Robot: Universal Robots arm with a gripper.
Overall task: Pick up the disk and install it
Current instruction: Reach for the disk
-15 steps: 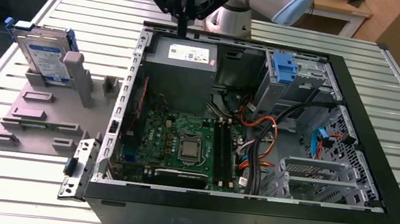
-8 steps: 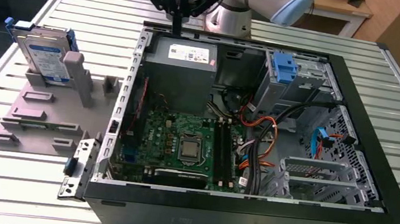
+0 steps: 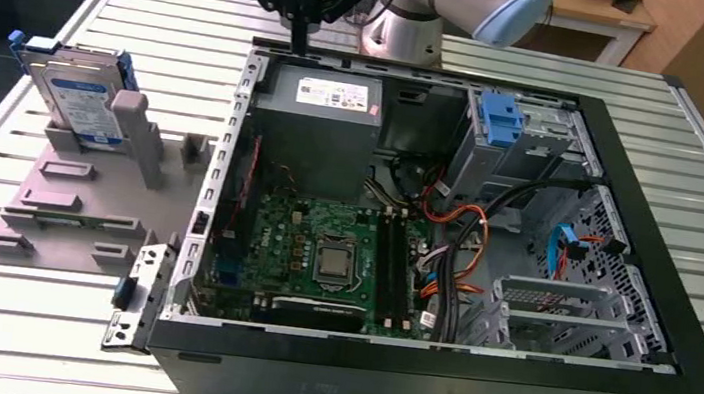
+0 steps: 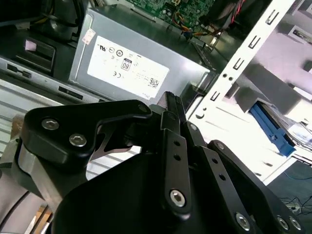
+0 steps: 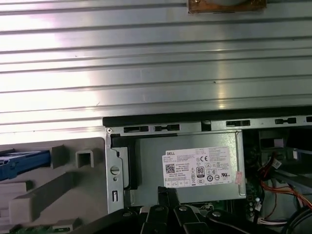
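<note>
Jaws clenched empty at twelve o'clock above the computer case [image 3: 439, 364]; the disk [image 3: 76, 93] sits unpicked in its stand [image 3: 63, 197], ten o'clock.

We spot a white sticker [image 5: 197, 168] on the grey metal box [image 5: 146, 170] right in front of the gripper [image 5: 165, 191]: tiny print, a square code and some round marks, little we can spell out but "DELL" and "80". Off to the gripper's side, the disk [image 3: 66, 61] has a white-and-blue label [image 3: 84, 104], too small to read.
</note>
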